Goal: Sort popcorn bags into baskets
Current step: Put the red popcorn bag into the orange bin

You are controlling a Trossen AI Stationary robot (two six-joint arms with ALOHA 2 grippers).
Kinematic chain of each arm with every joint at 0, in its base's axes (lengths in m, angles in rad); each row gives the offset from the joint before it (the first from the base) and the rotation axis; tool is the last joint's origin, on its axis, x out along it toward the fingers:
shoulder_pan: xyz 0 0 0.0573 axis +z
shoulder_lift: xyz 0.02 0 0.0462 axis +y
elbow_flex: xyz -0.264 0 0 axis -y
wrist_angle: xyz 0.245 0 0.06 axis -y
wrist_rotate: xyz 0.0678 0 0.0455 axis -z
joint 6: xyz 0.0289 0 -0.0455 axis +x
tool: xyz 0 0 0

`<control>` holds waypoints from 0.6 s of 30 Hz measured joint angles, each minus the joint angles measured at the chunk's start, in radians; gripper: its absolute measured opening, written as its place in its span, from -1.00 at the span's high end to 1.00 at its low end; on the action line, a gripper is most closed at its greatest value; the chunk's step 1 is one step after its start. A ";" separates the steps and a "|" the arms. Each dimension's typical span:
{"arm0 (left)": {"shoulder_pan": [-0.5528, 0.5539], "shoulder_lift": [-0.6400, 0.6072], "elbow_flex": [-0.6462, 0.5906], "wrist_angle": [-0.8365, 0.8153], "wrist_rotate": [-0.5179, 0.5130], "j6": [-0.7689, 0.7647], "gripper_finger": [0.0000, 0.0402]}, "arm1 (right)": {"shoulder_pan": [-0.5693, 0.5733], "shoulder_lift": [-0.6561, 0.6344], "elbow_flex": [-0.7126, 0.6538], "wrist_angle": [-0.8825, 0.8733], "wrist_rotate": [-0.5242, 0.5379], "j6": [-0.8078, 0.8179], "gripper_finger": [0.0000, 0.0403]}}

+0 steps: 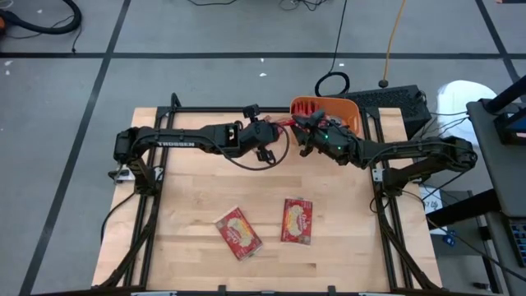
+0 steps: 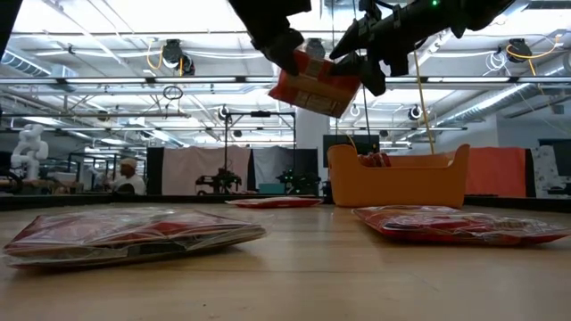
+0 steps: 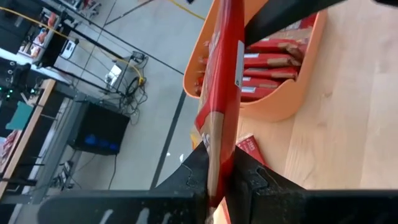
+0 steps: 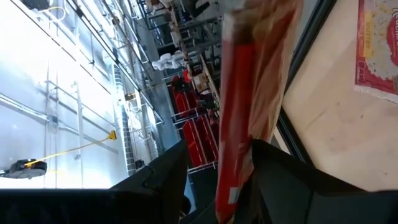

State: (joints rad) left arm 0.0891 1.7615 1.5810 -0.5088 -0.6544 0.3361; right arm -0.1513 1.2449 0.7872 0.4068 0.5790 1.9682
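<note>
1. left gripper (image 3: 214, 186), upper middle of the overhead frame, is clamped on a red popcorn bag (image 2: 314, 89) held in the air.
2. right gripper (image 4: 217, 180) straddles the bag's far edge, fingers apart with the bag between them; close it before the left lets go.
3. then carry it over the orange tub (image 1: 345, 109), upper right, and drop it flat.

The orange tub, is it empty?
No, the left wrist view shows several red popcorn bags already lying inside the orange tub.

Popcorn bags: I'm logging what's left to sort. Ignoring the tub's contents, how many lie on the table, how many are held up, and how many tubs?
Popcorn bags lying on the table: 3
Popcorn bag held up: 1
Orange tub: 1
Total: 5
</note>
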 joint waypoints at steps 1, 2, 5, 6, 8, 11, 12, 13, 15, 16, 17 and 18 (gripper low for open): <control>-0.002 0.000 0.000 0.007 0.000 0.000 0.85 | 0.000 0.000 0.000 0.000 -0.003 0.000 0.15; -0.005 0.000 0.000 0.013 0.000 0.002 0.85 | 0.000 0.000 0.000 0.000 -0.004 -0.001 0.15; -0.008 0.000 0.000 0.028 0.000 0.002 0.85 | 0.001 0.000 0.000 -0.002 -0.005 0.001 0.19; -0.008 0.000 0.000 0.033 0.000 0.002 0.85 | 0.001 0.000 0.000 -0.002 -0.005 0.001 0.21; -0.009 0.000 0.000 0.042 0.000 0.003 0.85 | 0.000 0.000 0.000 -0.005 -0.005 0.000 0.25; -0.011 0.000 0.000 0.049 0.000 0.022 0.85 | 0.000 0.000 0.000 -0.014 -0.007 0.000 0.32; -0.013 0.000 0.000 0.051 0.000 0.038 0.85 | 0.000 0.000 0.000 -0.020 -0.007 0.002 0.35; -0.015 0.000 0.000 0.052 0.000 0.055 0.85 | 0.000 0.000 0.000 -0.026 -0.007 0.002 0.37; -0.021 0.000 0.000 0.054 -0.001 0.087 0.85 | 0.000 0.000 0.000 -0.033 -0.008 0.002 0.41; -0.024 0.000 0.000 0.055 -0.001 0.101 0.85 | 0.000 0.000 0.000 -0.033 -0.008 0.001 0.43; -0.027 0.000 0.000 0.058 -0.002 0.113 0.85 | 0.000 0.000 0.000 -0.033 -0.008 -0.002 0.45; -0.031 0.000 0.000 0.062 -0.002 0.123 0.85 | 0.000 0.000 0.000 -0.033 -0.008 -0.007 0.46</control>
State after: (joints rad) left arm 0.0579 1.7615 1.5810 -0.4467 -0.6567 0.4592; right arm -0.1509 1.2453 0.7872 0.3740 0.5713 1.9616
